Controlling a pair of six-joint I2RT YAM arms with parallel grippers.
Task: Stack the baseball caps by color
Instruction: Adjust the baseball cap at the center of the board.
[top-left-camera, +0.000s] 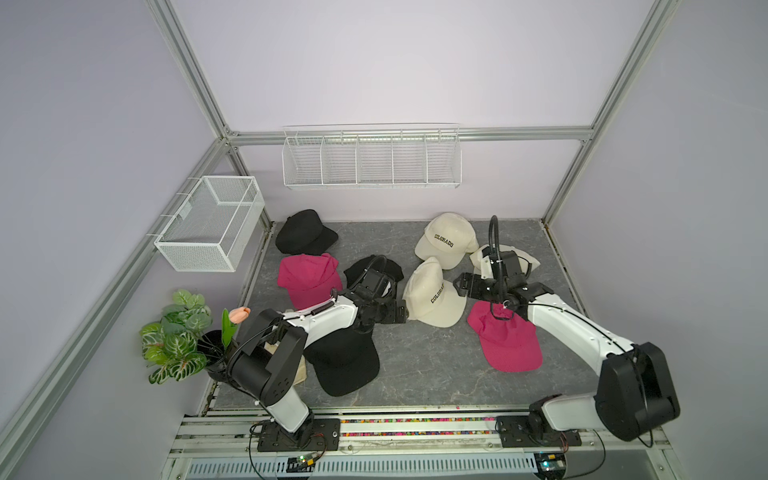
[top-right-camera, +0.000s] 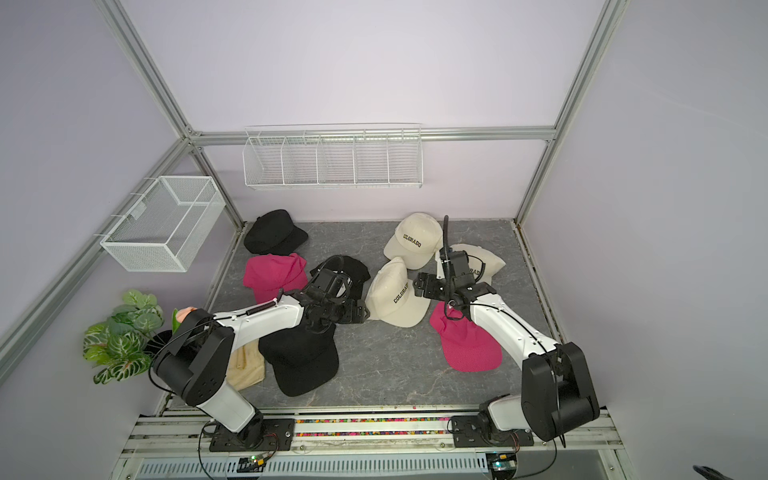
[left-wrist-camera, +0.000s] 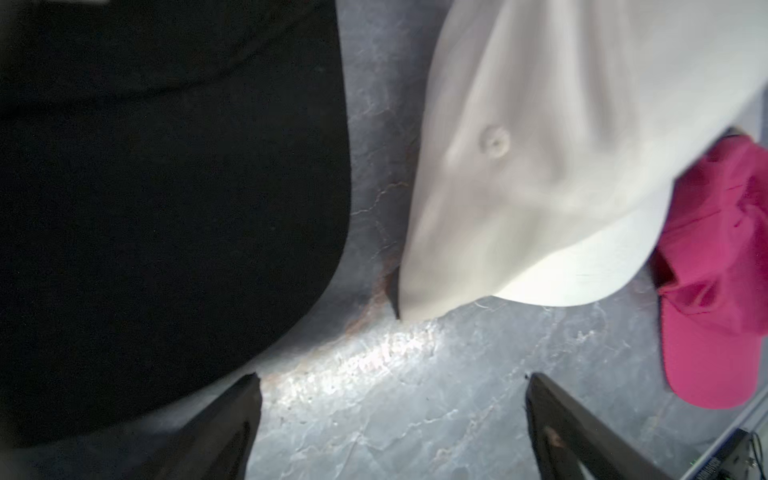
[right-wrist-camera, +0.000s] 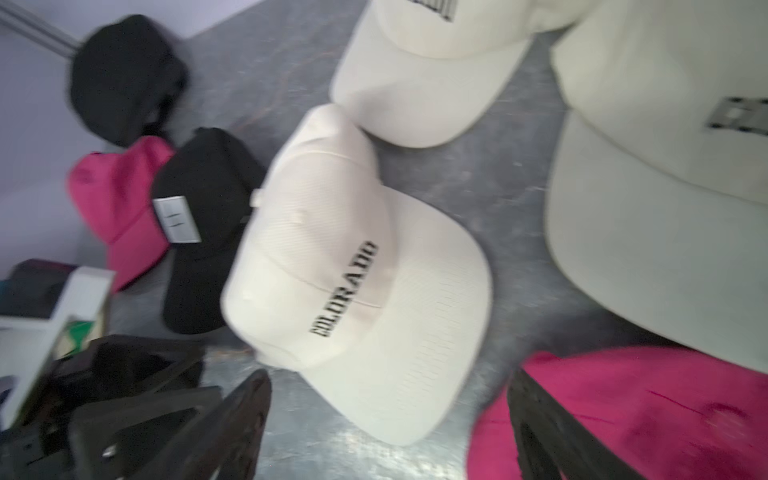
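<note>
Caps are lying scattered over the grey marbled table (top-left-camera: 419, 365), with none resting on another of its colour. At the far left the plain black cap (top-left-camera: 305, 232) is sitting against the wall, and the left pink cap (top-left-camera: 305, 278) is touching its near edge. Right of that, the patched black cap (right-wrist-camera: 208, 178) is lying partly hidden under the left arm's wrist in both top views. The near black cap (top-left-camera: 345, 361) is lying at the near left, partly under the same arm and beside a beige cloth bag (top-right-camera: 247, 368).

On the right side, the far cream cap (top-left-camera: 446, 241) is touching the crown of the middle cream cap (top-left-camera: 434, 297) with its brim. The right cream cap (right-wrist-camera: 648, 232) is lying partly beneath the right arm's wrist. The right pink cap (top-left-camera: 505, 343) is lying nearer, just beside the middle cream cap's brim.

The left gripper (top-left-camera: 405, 311) is hovering low between the near black cap and the middle cream cap. Its jaws are standing wide apart, with only bare table between the fingers (left-wrist-camera: 224, 424). The right gripper (top-left-camera: 458, 284) is hanging by the right edge of the middle cream cap. Its jaws too are spread wide and are gripping nothing.
</note>
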